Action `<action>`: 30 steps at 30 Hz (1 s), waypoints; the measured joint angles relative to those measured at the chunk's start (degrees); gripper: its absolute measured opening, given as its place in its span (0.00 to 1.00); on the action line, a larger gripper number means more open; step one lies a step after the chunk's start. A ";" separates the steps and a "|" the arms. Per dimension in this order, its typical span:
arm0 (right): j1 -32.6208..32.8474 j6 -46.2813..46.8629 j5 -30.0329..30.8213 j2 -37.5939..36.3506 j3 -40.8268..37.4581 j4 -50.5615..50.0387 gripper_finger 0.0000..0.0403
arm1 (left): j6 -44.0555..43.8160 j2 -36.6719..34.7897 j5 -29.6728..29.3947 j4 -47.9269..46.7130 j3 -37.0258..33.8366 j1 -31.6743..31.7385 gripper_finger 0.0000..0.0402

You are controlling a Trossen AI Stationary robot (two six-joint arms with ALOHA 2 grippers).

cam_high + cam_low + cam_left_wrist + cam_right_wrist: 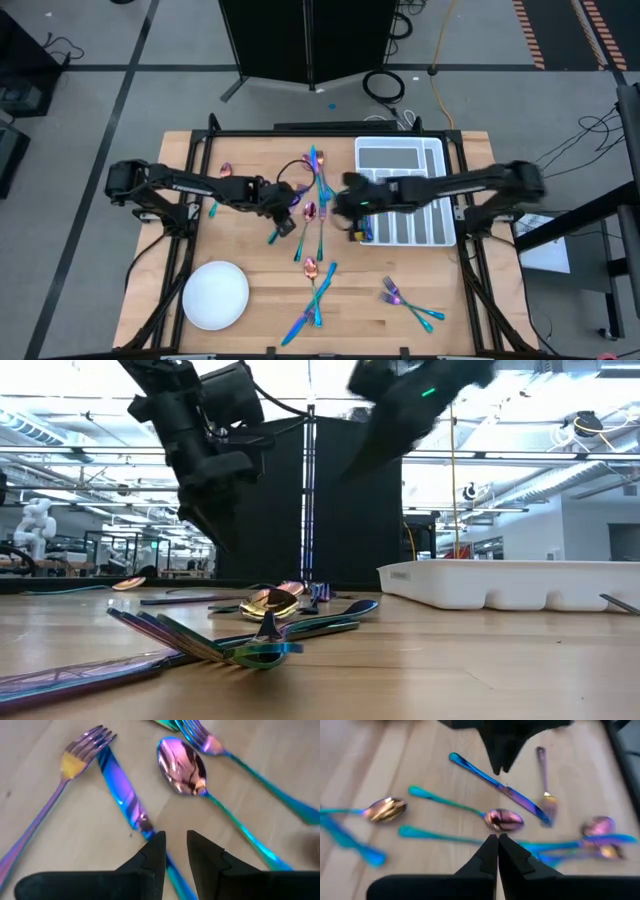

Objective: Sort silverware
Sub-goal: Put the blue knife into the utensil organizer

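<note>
Nearest the low camera: a fan of iridescent forks and knives [200, 645] lying flat on the wooden worktop [250, 250], tines and blades overlapping.

Silverware, loose, all on the worktop:
- knife [122, 795], blue-purple, beneath the left gripper [173, 851]; jaws parted a little over its handle, gripping nothing.
- spoon [182, 766], pink-purple bowl, teal handle, just beside the knife.
- fork [75, 762], pink, on the knife's other side, apart from it.
- cluster [318, 172] near the far edge, beside the tray.
- spoon with crossed teal pieces [315, 285] near the front, next to the plate.
- two forks [408, 303] at the front right.

White divided tray [425, 160]: far right of the worktop; contents cannot be told.

Round white plate [215, 295]: front left, bare.

Right gripper [496, 842]: above mid-worktop beside the tray, jaws closed together, empty, over the pink-bowled spoon.
</note>
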 joint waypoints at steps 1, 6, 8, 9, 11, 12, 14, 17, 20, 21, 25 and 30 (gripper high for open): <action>0.17 -0.04 -0.01 -3.63 -2.21 -0.67 0.00 | -1.20 0.38 -0.67 -0.09 0.00 -0.02 0.20; 0.89 0.21 -0.11 -24.39 -14.57 0.42 0.00 | -7.65 3.14 -3.53 0.96 -0.02 -0.02 0.20; 0.99 1.22 -0.15 -32.68 -18.74 3.29 0.00 | -9.95 4.73 -3.61 2.99 -0.02 -0.02 0.20; 0.98 1.61 -0.14 -36.49 -20.42 3.93 0.00 | -10.94 5.60 -3.60 3.75 -0.02 -0.04 0.20; 0.98 2.81 -0.09 -43.20 -22.68 4.18 0.00 | -11.34 7.32 -3.71 4.22 -0.02 -0.06 0.20; 0.97 3.56 -0.05 -46.15 -23.69 4.19 0.00 | -12.01 8.18 -4.01 4.42 -0.02 -0.03 0.20; 0.98 4.51 -0.08 -51.52 -25.62 4.22 0.00 | -13.45 9.44 -4.75 3.90 -0.02 -0.02 0.20; 0.97 4.45 -0.09 -57.22 -27.77 4.23 0.00 | -14.64 10.48 -5.27 4.17 0.00 -0.02 0.20; 0.98 3.84 -0.09 -59.85 -28.68 4.09 0.00 | -15.57 10.59 -5.38 4.19 0.02 -0.30 0.20; 0.97 3.32 -0.09 -60.22 -28.74 4.16 0.00 | -15.47 10.56 -5.59 4.19 0.02 -0.49 0.20; 0.97 2.28 -0.09 -60.50 -28.73 5.55 0.00 | -13.91 9.57 -5.38 3.73 0.11 -1.22 0.20; 0.96 2.23 -0.11 -59.51 -28.72 6.40 0.00 | -12.44 7.10 -5.37 3.60 0.24 -1.48 0.20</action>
